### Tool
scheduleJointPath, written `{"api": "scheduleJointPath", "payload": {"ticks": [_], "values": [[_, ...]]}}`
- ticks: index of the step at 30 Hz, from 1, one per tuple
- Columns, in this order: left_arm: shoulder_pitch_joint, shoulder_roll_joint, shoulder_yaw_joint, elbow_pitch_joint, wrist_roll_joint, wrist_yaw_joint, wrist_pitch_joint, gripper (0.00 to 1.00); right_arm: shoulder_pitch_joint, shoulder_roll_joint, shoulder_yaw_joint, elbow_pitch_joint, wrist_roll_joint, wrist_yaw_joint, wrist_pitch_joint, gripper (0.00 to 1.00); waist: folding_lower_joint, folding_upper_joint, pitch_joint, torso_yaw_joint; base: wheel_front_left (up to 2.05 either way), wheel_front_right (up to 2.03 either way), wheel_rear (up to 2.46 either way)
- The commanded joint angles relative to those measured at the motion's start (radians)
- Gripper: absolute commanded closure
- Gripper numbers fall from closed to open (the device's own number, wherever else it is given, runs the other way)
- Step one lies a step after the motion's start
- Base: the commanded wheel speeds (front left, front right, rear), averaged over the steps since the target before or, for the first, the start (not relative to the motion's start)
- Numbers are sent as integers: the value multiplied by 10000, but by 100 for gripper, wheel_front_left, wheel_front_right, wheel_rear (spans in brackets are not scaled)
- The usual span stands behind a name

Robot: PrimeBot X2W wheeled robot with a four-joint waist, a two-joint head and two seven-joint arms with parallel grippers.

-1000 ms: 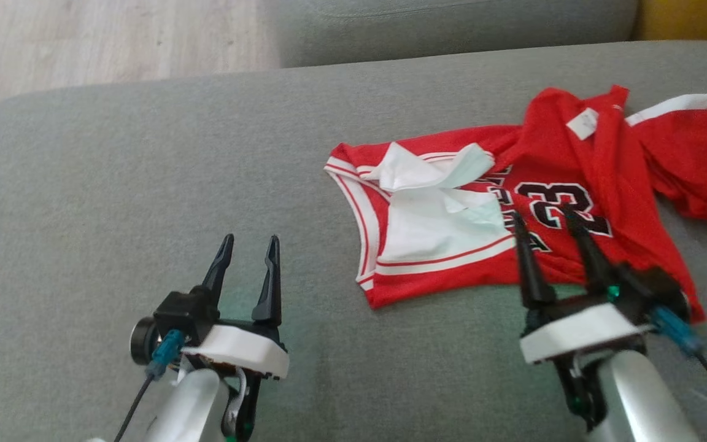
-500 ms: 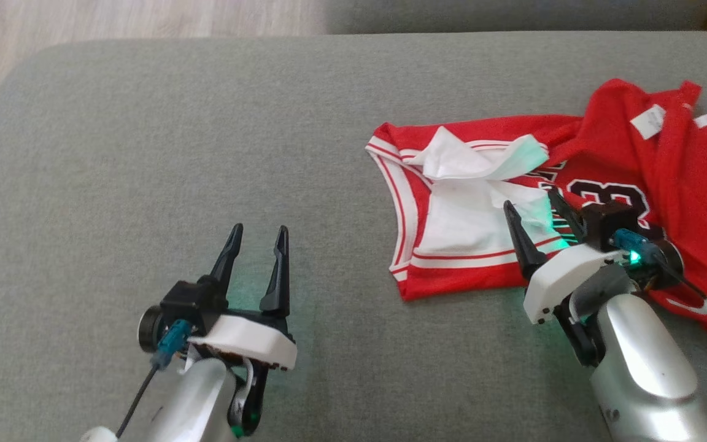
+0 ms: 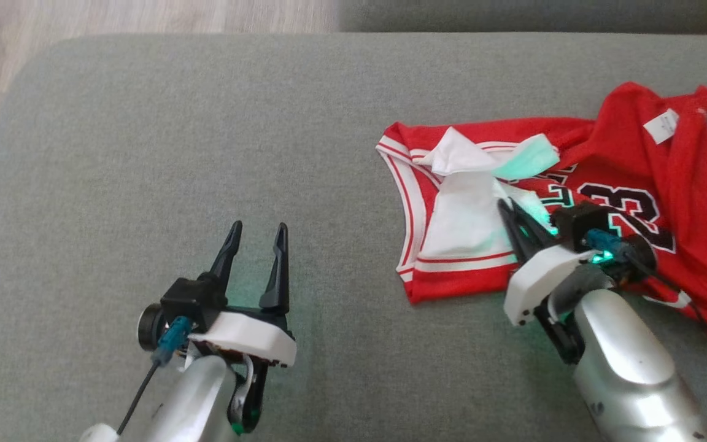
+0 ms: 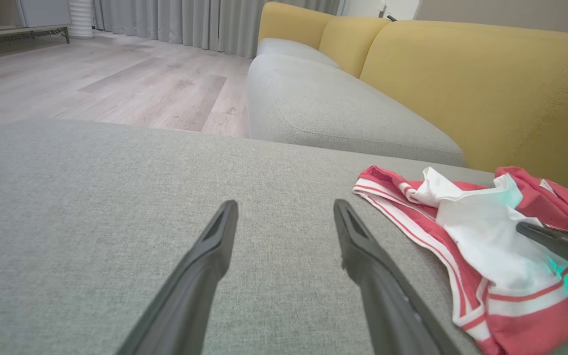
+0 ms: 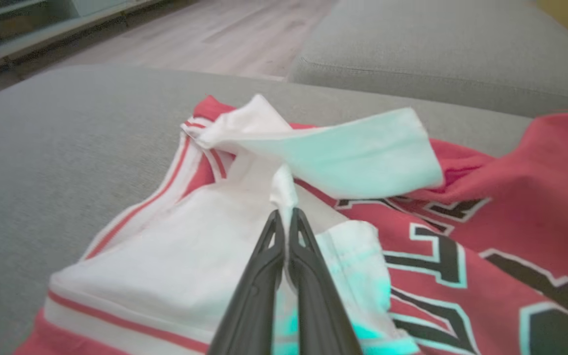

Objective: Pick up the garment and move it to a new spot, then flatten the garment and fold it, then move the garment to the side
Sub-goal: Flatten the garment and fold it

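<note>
The garment [image 3: 636,166] is thin red cloth with a white cloth lining — matt, soft and creased. The sofa cushion [image 3: 206,123] is coarse grey woven fabric, matt, and the floor [image 4: 116,84] is pale wood with a faint sheen. The right gripper [image 5: 284,217] has fingers [image 5: 259,291] of matt dark plastic — its forearm [image 3: 629,368] a glossy silver shell.

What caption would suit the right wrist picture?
Right gripper pinches a white fold of the red jersey on the grey sofa.

One red garment [image 3: 605,144], one white tag [image 3: 661,126], one left hand [image 3: 259,226], one right hand [image 5: 285,217], two fingers [image 4: 209,266] apiece
</note>
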Motion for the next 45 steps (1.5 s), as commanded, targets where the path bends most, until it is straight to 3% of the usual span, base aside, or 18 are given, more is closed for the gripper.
{"api": "scheduleJointPath", "payload": {"ticks": [1,8,16,18,24,29,39,45], "values": [[-281,41,358,-243,15,61,-97,0,-174,91,352,-425,178,-7,-175,100,-1,0,-143,-88,0,0,0],[-75,41,700,-219,127,29,-97,0,630,52,1927,-2035,1218,-7,-265,100,-1,0,-758,-423,0,0,0],[178,41,1044,-223,309,-59,-97,0,1754,-484,4283,-4001,2013,-7,480,100,-1,0,-1281,-621,0,0,0],[226,41,1092,-216,344,-83,-97,0,1921,-628,4737,-4183,2138,-7,581,0,-1,0,-1343,-644,0,0,0],[315,41,1193,-236,446,-130,-97,0,1953,-876,5604,-4645,2646,-7,494,0,-1,0,-1434,-758,0,0,0],[304,41,1242,-277,516,-148,-97,0,1771,-899,4698,-4864,2715,-7,-101,0,-1,0,-1461,-904,0,0,0],[215,45,1329,-468,667,-238,-97,0,2728,132,-1364,-4184,450,-7,-1304,0,-1,0,-1331,-1515,0,0,0],[27,43,1269,-541,725,-311,-97,0,3558,523,-2597,-4261,-25,-7,-1711,0,-1,0,-1021,-1916,0,0,0]]}}
